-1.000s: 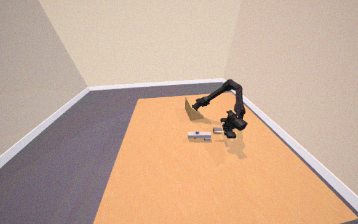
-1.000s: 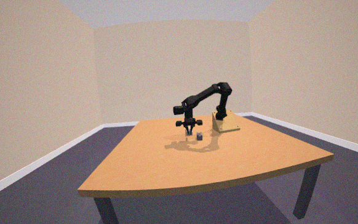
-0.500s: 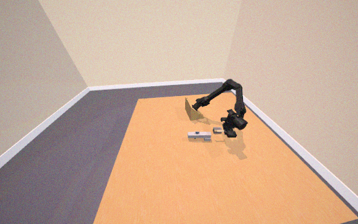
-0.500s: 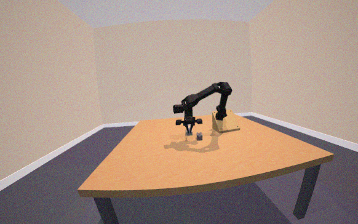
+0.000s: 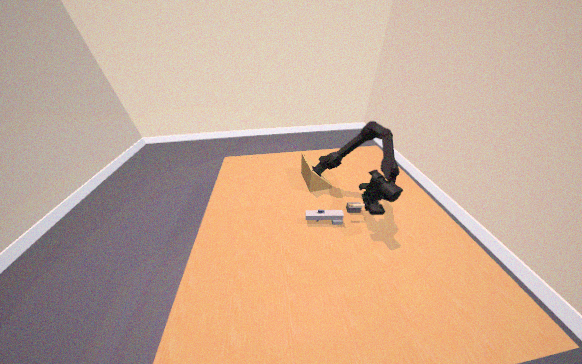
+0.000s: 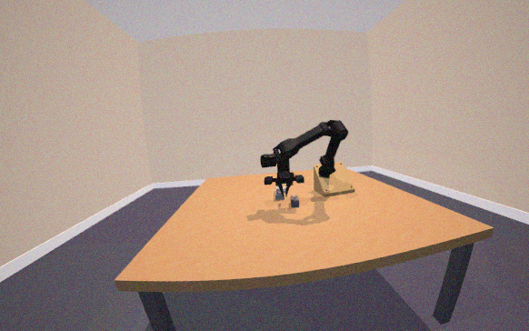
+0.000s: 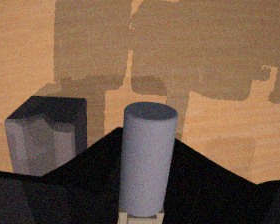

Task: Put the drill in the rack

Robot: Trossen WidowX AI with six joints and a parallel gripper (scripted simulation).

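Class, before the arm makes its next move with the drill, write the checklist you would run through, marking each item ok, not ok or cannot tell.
1. Tool shut on the drill: ok.
2. Drill out of the long grey block: ok, the block lies apart from the tool.
3. Drill lined up over the rack: not ok, the rack sits off to the left in the wrist view.
4. Rack hollow free to take the drill: cannot tell, the tool hides part of it.
5. Drill laid in the rack: not ok, the tool holds it.
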